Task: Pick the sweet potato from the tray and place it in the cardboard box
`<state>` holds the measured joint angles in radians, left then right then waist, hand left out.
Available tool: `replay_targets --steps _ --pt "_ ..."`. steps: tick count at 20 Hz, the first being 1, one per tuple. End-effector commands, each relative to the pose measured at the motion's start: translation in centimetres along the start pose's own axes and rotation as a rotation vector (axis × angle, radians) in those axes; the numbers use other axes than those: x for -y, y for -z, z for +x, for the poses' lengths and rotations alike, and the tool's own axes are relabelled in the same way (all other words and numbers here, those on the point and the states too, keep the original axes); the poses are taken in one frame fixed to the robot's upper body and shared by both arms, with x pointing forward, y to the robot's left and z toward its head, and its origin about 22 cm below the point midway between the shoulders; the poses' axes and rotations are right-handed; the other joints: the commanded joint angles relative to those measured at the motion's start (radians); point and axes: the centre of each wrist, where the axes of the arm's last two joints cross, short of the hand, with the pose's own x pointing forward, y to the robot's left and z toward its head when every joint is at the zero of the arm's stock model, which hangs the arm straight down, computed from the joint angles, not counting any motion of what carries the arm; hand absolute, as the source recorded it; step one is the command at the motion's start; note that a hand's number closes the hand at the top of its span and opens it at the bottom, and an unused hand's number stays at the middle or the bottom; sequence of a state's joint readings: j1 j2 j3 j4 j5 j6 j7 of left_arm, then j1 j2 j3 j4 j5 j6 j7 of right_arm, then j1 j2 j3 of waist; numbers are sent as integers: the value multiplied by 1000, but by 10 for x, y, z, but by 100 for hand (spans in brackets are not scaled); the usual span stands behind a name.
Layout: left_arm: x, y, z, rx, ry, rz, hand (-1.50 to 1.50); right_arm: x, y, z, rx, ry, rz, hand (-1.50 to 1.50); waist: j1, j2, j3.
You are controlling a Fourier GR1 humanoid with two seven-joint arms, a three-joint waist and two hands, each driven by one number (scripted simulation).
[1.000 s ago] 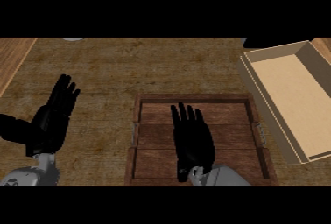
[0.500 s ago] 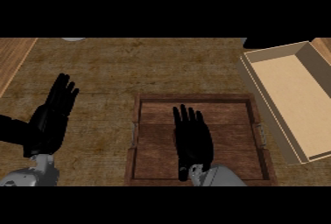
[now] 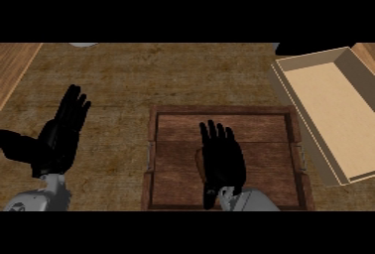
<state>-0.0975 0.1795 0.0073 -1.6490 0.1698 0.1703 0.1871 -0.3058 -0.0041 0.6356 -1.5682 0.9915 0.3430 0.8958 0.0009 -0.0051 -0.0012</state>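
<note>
The wooden tray [image 3: 219, 109] lies on the counter at the lower centre. My right hand [image 3: 222, 161] is stretched flat over the middle of it, fingers straight and pointing away. Only a thin orange-brown sliver of the sweet potato [image 3: 197, 161] shows along the hand's left edge; the rest is hidden under the palm. Right of the tray stands the open cardboard box [image 3: 330, 106], with nothing showing inside. My left hand [image 3: 60, 134] rests open at the left, off the tray, fingers up.
A white object [image 3: 83, 44] is cut off by the far edge, and a dark object [image 3: 304, 48] sits behind the box. A lighter wooden strip [image 3: 15, 67] runs along the far left. Brown counter top lies between the hands and beyond the tray.
My right hand has drawn back slightly toward the tray's near side, still flat. The left hand has barely shifted.
</note>
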Motion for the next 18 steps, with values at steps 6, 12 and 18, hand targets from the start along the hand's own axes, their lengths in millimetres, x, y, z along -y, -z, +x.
replay_targets --steps 6,12,18 --pt "-1 -9 9 -23 -4 -8 0 -25 5 -7 2 -35 -9 -150 1 4 1" --pt "21 7 -14 14 11 -5 0 -28 12 -13 87 -166 -50 150 -3 6 1" --pt "-1 -3 1 -18 -2 -12 0 -24 9 -4 114 -204 -103 150 1 4 1"
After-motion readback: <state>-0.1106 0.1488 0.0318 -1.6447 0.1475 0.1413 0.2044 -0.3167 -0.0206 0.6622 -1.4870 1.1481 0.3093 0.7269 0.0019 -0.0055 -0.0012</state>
